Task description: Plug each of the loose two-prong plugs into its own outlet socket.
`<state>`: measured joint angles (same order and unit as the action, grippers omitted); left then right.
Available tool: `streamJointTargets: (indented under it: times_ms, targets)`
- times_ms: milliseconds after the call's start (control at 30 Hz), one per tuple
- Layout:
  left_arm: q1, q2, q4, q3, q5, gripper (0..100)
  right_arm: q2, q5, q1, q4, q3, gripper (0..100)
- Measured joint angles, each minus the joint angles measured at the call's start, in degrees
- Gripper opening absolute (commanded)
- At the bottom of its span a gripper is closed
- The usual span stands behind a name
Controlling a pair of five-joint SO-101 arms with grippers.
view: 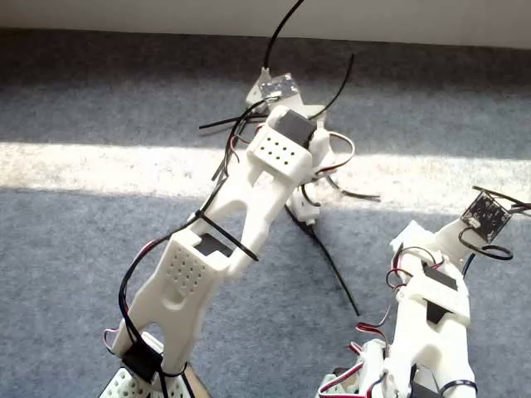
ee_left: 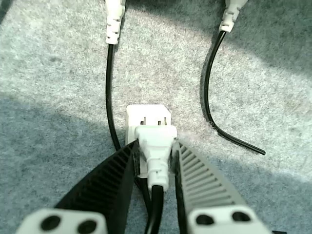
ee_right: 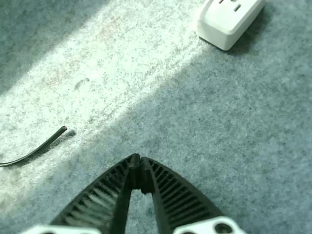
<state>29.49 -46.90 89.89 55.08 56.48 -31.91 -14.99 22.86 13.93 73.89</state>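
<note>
A white two-prong plug [ee_left: 155,139] with a black cord is held between the fingers of my left gripper [ee_left: 155,146], which is shut on it. Its front end sits against the face of a white outlet socket [ee_left: 146,116] on the grey carpet; how deep the prongs are I cannot tell. Two more white plugs [ee_left: 113,22] [ee_left: 229,14] lie beyond the socket, each with a black cord. My right gripper [ee_right: 140,171] hangs shut and empty over bare carpet, with another white outlet socket [ee_right: 229,17] lying some way ahead of it.
A loose black cord end [ee_right: 51,141] lies on the carpet to one side of the right gripper. In the high view the left arm [view: 249,191] stretches over the middle, a black cord [view: 332,269] trails from under it, and the right arm [view: 431,307] stands at the lower right.
</note>
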Motion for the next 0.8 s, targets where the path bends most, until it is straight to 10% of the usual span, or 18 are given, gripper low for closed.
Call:
streamJointTargets:
  times_ms: [800]
  targets:
    - [0.00,0.00,0.79,-0.09,0.00,1,0.00,0.00,0.09,0.00,0.00,0.6]
